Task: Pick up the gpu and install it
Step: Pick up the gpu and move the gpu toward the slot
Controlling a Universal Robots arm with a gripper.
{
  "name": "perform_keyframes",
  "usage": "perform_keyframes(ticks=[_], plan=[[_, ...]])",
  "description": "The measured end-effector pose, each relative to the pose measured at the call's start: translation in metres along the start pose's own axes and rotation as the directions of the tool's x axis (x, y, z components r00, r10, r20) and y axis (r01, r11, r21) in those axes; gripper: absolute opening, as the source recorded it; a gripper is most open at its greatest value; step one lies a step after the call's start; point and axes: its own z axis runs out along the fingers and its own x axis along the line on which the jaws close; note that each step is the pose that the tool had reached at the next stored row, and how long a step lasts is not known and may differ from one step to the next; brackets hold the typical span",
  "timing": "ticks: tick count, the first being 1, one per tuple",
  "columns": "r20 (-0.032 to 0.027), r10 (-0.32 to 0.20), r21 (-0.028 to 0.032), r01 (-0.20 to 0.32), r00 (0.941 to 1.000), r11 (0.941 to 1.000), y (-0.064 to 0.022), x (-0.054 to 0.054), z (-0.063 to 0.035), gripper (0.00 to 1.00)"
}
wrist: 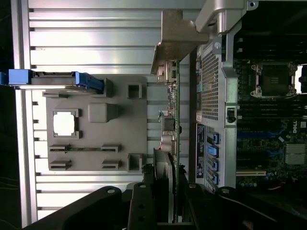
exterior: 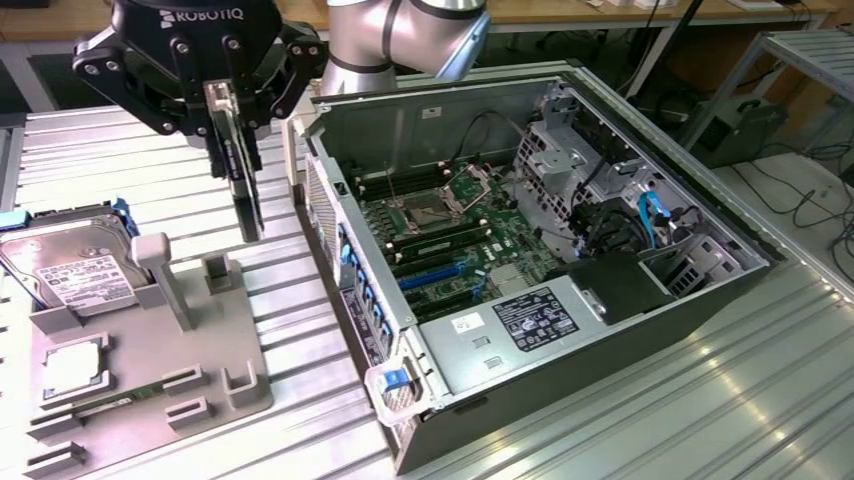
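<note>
So far the pick-up is done: my hand [exterior: 224, 118] is clenched on the top edge of the graphics card [exterior: 244, 185], which hangs upright below it, clear of the tabletop [exterior: 747, 400]. Installing is left; the card sits in no slot yet. Just beside my hand, the open computer case [exterior: 441, 86] holds its circuit board [exterior: 447, 235]. On the other side, below, the gray tray [exterior: 160, 380] carries a hard drive [exterior: 67, 268] and a square chip [exterior: 74, 365].

Black two-fingered end effector [exterior: 238, 118] [wrist: 168, 208] points straight down, wrist vertical. Fingers [exterior: 280, 90] partly closed, pinching the upper edge of the thin dark gpu [exterior: 244, 190], apparently a firm grip. Silver-grey jointed arm [exterior: 400, 40] bends in behind the end effector.
</note>
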Motion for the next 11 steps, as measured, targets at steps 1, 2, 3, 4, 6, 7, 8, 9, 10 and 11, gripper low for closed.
perform_keyframes(ticks=[1, 2, 3, 4, 6, 7, 8, 9, 10, 11], plan=[[0.0, 0.0, 0.0, 0.0, 1.0, 1.0, 0.0, -0.001, 0.0, 0.27], [0.0, 0.0, 0.0, 0.0, 1.0, 1.0, 0.0, -0.002, 0.0, 0.27], [0.0, 0.0, 0.0, 0.0, 1.0, 1.0, 0.0, -0.003, 0.0, 0.27], [-0.0001, 0.0, 0.0, 0.0, 1.0, 1.0, 0.0, -0.004, 0.0, 0.27], [-0.0001, 0.0, -0.0001, 0.0, 1.0, 1.0, 0.0, -0.006, 0.0001, 0.27], [0.0, 0.0, -0.0001, 0.0, 1.0, 1.0, 0.0, -0.007, 0.0002, 0.27], [0.0, 0.0, 0.0, 0.0, 1.0, 1.0, 0.0, -0.008, 0.0001, 0.27], [-0.0001, 0.0, -0.0001, 0.0, 1.0, 1.0, 0.0, -0.01, 0.0002, 0.27], [0.0, 0.0, -0.0001, 0.0, 1.0, 1.0, 0.0, -0.011, 0.0002, 0.27], [0.0, 0.0, -0.0001, 0.0, 1.0, 1.0, 0.0, -0.012, 0.0002, 0.27]])
